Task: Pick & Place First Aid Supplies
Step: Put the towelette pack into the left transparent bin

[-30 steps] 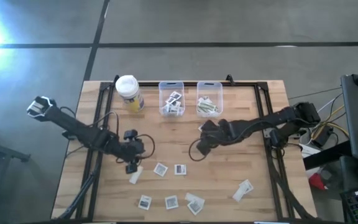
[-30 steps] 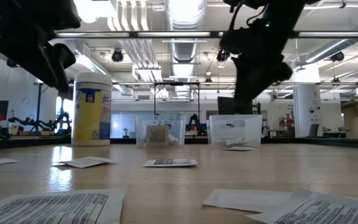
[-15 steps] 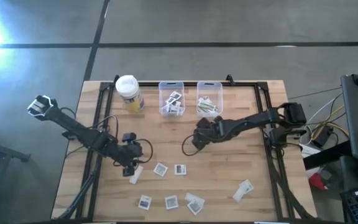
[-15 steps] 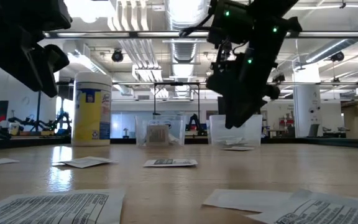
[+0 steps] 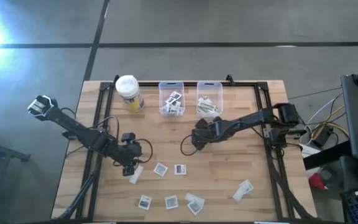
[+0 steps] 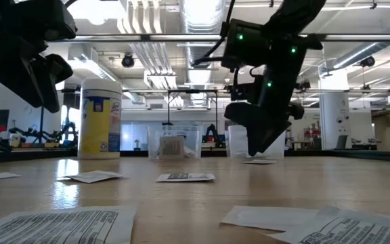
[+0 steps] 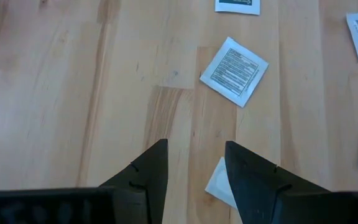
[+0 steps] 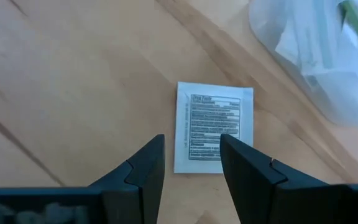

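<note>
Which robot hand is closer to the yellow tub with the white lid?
The left. The left gripper hangs over the table's near-left part, close below the yellow tub. The right gripper is mid-table, beyond the two clear bins, so farther off sideways.

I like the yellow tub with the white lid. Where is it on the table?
In the high view the yellow tub stands at the table's far left corner, just left of the two clear bins.
</note>
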Controlling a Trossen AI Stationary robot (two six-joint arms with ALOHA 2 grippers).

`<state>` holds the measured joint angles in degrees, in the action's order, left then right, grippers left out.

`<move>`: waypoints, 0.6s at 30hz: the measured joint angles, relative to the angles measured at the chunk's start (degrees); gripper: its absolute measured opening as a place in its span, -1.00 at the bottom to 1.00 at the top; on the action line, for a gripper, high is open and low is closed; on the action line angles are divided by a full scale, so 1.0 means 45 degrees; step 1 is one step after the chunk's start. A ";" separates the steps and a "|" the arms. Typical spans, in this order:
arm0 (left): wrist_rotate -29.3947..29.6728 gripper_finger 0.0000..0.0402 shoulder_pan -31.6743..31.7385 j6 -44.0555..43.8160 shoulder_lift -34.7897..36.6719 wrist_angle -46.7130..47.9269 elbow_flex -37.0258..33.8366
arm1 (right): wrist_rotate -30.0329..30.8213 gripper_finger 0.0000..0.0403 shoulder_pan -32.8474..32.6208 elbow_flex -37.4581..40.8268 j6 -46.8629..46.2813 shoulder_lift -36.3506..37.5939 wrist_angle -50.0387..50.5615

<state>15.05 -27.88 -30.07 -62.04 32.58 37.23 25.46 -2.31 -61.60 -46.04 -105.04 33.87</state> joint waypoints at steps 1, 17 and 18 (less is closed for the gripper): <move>0.0000 -0.25 0.0000 0.0000 0.0000 -0.0001 0.0000 | 0.0001 -0.24 0.0017 0.0000 0.0015 -0.0095 0.0033; 0.0010 -0.25 0.0000 0.0001 0.0000 -0.0005 0.0000 | -0.1358 -0.31 0.0979 -0.0121 0.0260 -0.1498 0.0058; 0.0010 -0.25 0.0000 0.0001 0.0000 -0.0008 0.0000 | -0.1391 -0.33 0.1033 -0.0121 0.0282 -0.1520 0.0049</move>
<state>15.09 -27.88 -30.06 -62.04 32.54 37.23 19.20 2.34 -62.15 -44.77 -111.87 34.09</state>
